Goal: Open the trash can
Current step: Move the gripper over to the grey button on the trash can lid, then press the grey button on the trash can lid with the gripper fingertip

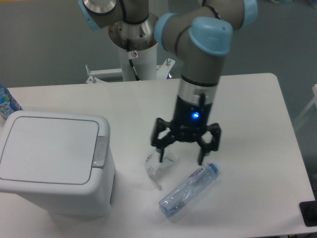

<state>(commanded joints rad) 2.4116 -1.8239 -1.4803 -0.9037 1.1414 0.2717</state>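
The trash can [54, 163] is a big white boxy bin at the table's front left. Its flat lid lies shut and a grey push-button latch [100, 151] sits on the lid's right edge. My gripper [182, 153] hangs open over the middle of the table, fingers pointing down, nothing between them. It is well to the right of the latch, roughly above a crumpled white wrapper [159, 163].
A clear plastic bottle [189, 190] lies on its side in front of the gripper. Another bottle with a blue label [6, 103] stands at the far left edge behind the bin. The arm's base column [134, 44] rises at the back.
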